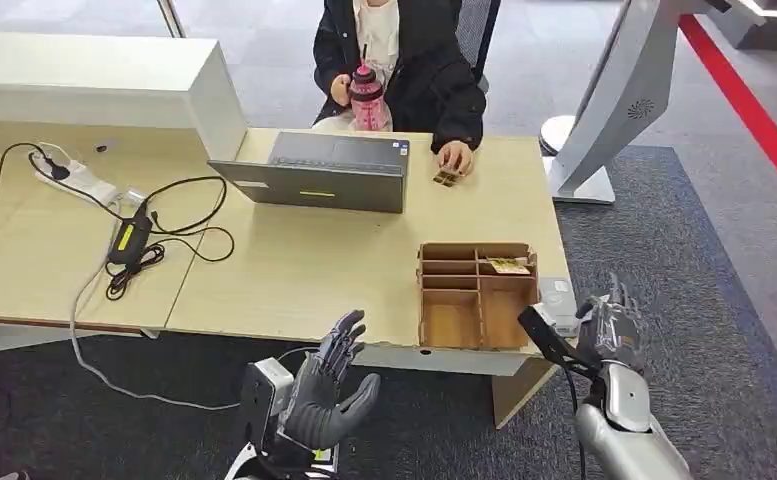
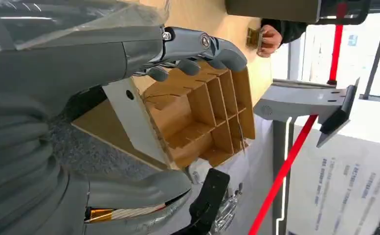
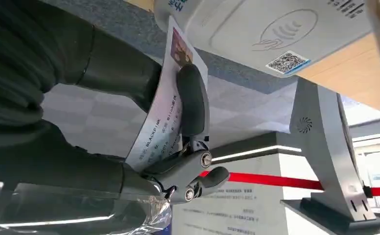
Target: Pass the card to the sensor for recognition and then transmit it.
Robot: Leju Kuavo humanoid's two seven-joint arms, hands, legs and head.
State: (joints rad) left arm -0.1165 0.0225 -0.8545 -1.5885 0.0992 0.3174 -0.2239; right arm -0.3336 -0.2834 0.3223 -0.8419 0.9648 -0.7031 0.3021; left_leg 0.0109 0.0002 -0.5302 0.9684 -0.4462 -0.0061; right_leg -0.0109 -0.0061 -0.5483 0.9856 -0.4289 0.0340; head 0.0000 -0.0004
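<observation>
My right hand is raised just off the desk's front right corner, beside the white card sensor. In the right wrist view the hand pinches a white printed card between its thumb and dark fingers. The card is bowed, and its far end reaches the edge of the sensor, which bears a contactless symbol and a QR code. I cannot tell whether they touch. My left hand is raised open above the level of the desk's front edge, fingers spread and holding nothing.
A cardboard divider box stands by the sensor with a small card in one compartment. A laptop, a power strip and cables lie on the desk. A person sits opposite holding a pink bottle. A white stand rises at the right.
</observation>
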